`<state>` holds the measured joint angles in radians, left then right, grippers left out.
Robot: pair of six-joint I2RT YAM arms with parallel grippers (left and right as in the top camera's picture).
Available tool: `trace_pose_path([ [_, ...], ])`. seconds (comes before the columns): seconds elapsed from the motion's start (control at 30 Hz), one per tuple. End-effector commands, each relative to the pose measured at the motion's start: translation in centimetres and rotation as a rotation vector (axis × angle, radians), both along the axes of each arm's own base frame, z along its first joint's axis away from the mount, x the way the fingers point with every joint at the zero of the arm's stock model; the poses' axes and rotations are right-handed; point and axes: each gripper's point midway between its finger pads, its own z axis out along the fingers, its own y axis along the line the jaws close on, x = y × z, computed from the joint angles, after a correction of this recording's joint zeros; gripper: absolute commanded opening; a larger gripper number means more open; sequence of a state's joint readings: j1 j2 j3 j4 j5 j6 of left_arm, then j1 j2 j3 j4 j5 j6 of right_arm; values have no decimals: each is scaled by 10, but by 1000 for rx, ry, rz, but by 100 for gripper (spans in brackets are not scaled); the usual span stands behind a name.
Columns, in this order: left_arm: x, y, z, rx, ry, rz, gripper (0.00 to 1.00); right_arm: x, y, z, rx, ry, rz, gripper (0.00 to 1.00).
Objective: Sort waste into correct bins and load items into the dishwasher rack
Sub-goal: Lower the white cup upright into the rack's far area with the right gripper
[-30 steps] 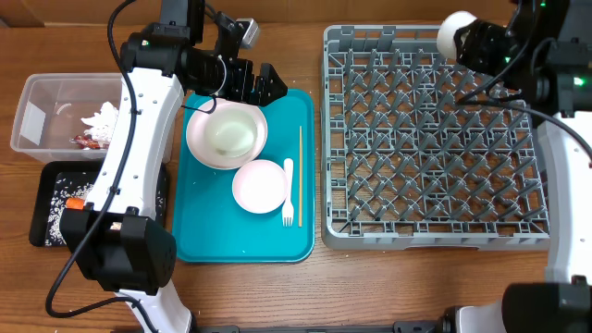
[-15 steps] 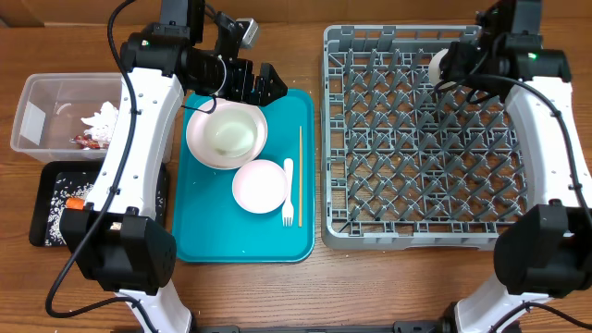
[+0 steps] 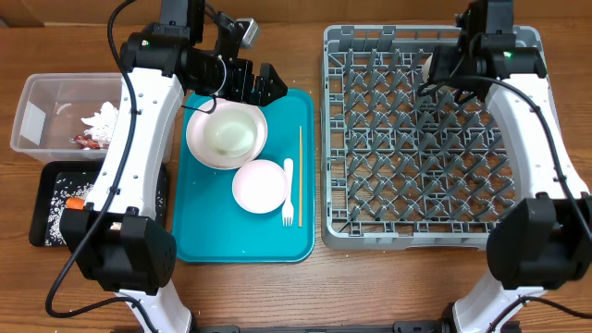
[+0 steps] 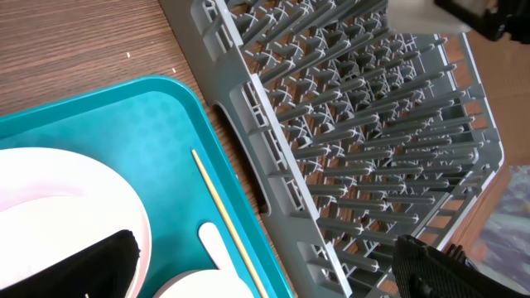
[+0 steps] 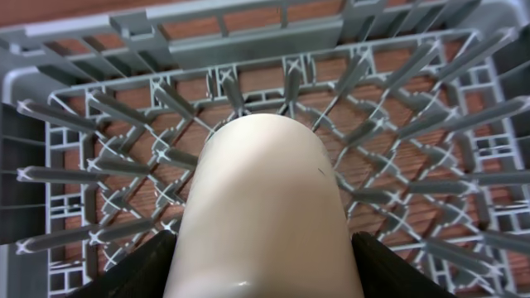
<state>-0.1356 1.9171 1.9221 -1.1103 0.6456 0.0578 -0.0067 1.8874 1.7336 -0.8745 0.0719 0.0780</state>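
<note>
White cup clamped in right gripper, low over far pegs of grey rack, maybe touching; left gripper gaping above teal tray.

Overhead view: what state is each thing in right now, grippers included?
white cup, held over the dishwasher rack's far rows.
right gripper, shut on white cup.
left gripper, open, empty, over teal tray.
dishwasher rack, nothing set in it yet.
large white plate, on teal tray, white bowl on it.
small pink plate, on teal tray.
fork, on teal tray.
chopstick, on teal tray.
clear tub, holding napkin and red wrapper.
black tray, holding carrot and rice.
</note>
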Motion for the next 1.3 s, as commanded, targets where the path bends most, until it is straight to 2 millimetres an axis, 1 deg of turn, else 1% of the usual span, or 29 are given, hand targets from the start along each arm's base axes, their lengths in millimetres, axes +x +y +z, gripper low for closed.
trace_pose_path([
  [0.0,1,0,-5,6,6,-3,100,10,9,-10,38,9,32,31],
  [0.13,1,0,-5,6,6,-4,100,12,9,-24,42,37,33,31],
  [0.33,0,-1,-5,6,6,-5,100,11,9,-34,41,64,33,31],
  [0.63,0,-1,-5,6,6,-5,100,4,9,-36,42,95,31,29],
  [0.87,0,-1,-5,6,6,-5,100,-1,9,-32,43,114,31,30],
  [1.0,0,-1,-5,6,6,-5,100,-3,9,-36,43,134,31,29],
  [1.27,0,-1,-5,6,6,-5,100,1,9,-52,41,156,33,29],
])
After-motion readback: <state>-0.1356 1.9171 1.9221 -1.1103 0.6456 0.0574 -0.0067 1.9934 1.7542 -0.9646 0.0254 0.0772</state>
